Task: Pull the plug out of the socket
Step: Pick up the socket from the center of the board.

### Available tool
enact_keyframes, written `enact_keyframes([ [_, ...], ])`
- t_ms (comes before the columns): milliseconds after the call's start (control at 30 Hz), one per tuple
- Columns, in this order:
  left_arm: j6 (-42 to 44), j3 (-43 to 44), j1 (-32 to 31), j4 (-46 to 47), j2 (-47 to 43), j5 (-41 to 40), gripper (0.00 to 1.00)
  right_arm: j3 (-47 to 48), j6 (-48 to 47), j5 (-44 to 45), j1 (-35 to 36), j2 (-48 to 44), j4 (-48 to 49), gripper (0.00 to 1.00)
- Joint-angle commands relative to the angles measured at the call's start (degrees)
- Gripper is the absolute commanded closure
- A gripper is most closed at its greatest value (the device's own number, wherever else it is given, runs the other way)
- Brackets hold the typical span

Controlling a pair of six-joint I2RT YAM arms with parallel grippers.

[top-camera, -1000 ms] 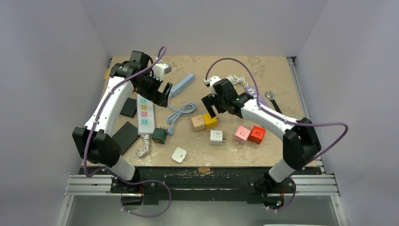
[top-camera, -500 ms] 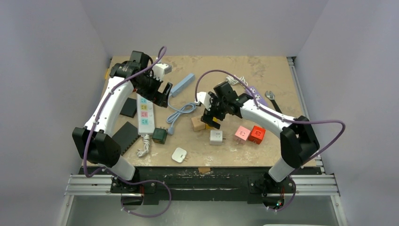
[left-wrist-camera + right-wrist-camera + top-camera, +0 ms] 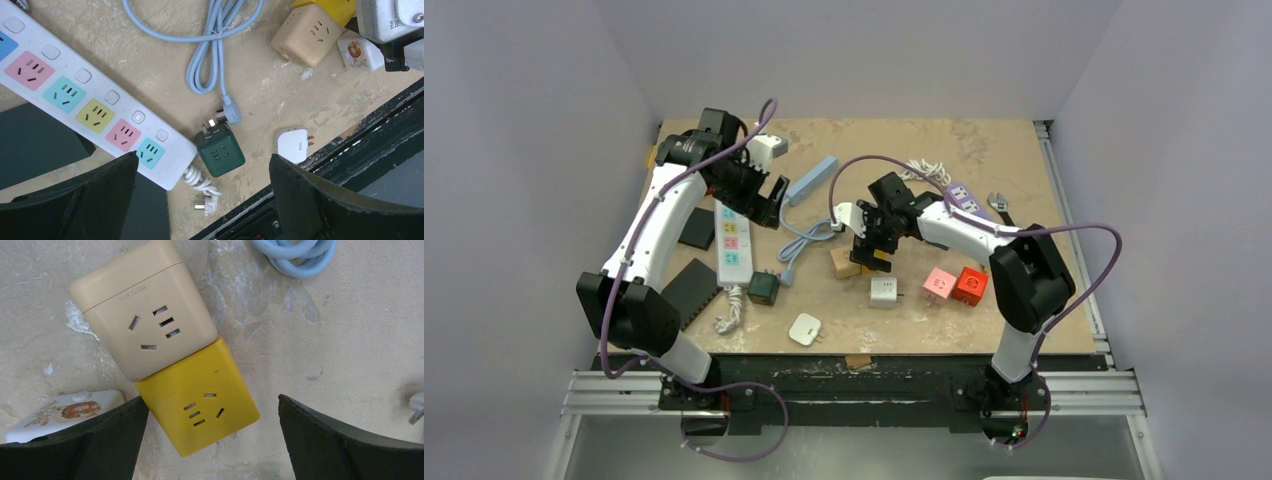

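Yellow plug cube [image 3: 197, 395] pressed against beige socket cube [image 3: 145, 307] — framed between wide-spread fingers of right gripper [image 3: 212, 399], nothing held; left gripper [image 3: 202, 157] also spread wide, empty.

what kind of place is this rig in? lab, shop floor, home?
Most likely a lab data-collection cell: plain white walls box in a table, two arms bolt to an aluminium rail, and mixed props like a white power strip and yellow cube socket lie scattered.

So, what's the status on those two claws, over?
Right gripper open over yellow cube plug, left gripper open above green cube adapter. Plug not yet pulled from beige cube socket. White lion-sticker adapter close beside.
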Motion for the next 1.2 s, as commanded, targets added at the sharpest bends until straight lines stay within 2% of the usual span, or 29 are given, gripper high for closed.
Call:
enact_keyframes([
  [0, 1.02, 0.57, 0.54, 0.03, -1.67, 0.81, 0.00, 0.85, -2.44, -2.43, -0.12, 0.65, 2.88, 0.02],
  [167, 1.12, 0.87, 0.69, -0.18, -1.58, 1.35, 0.00, -1.70, -1.80, -3.61, -0.11, 0.97, 5.20, 0.02],
  [267, 1.40, 1.23, 1.25, -0.72, -1.87, 3.07, 0.00, -2.32, -0.61, -4.89, -0.12, 1.47, 5.37, 0.06],
  [500, 2.50, 2.57, 3.26, -1.52, -3.53, 6.50, 0.00, -5.39, 3.05, -8.83, -0.13, 1.15, 7.54, 0.28],
  [667, 3.15, 2.86, 4.09, -2.37, -3.77, 6.79, 0.00, -5.46, 6.71, -11.90, -0.11, 0.71, 7.40, 0.33],
  [800, 3.26, 2.56, 4.70, -2.33, -3.94, 6.65, 0.00, -5.35, 8.48, -12.91, 0.03, 0.77, 6.27, 0.50],
  [867, 3.22, 2.49, 4.97, -2.29, -3.86, 6.80, 0.00, -5.98, 9.44, -13.37, 0.15, 0.25, 6.92, 0.54],
  [900, 3.12, 2.42, 4.99, -2.26, -3.86, 6.85, 0.00, -6.26, 9.80, -13.64, 0.20, -0.03, 7.13, 0.53],
  [933, 3.17, 2.36, 5.08, -2.25, -3.85, 6.86, 0.00, -6.41, 10.51, -13.72, 0.18, -0.08, 7.28, 0.49],
  [1000, 3.23, 2.14, 5.19, -2.24, -4.01, 6.98, 0.00, -6.36, 11.79, -12.86, 0.46, 0.21, 7.54, 0.22],
  [1067, 3.20, 1.93, 5.28, -2.08, -4.25, 6.96, 0.00, -6.36, 12.06, -12.21, 0.89, 0.33, 7.66, 0.03],
  [1167, 3.32, 1.51, 5.46, -1.96, -4.68, 6.99, 0.00, -6.42, 12.27, -11.46, 1.31, 0.44, 8.42, 0.01],
])
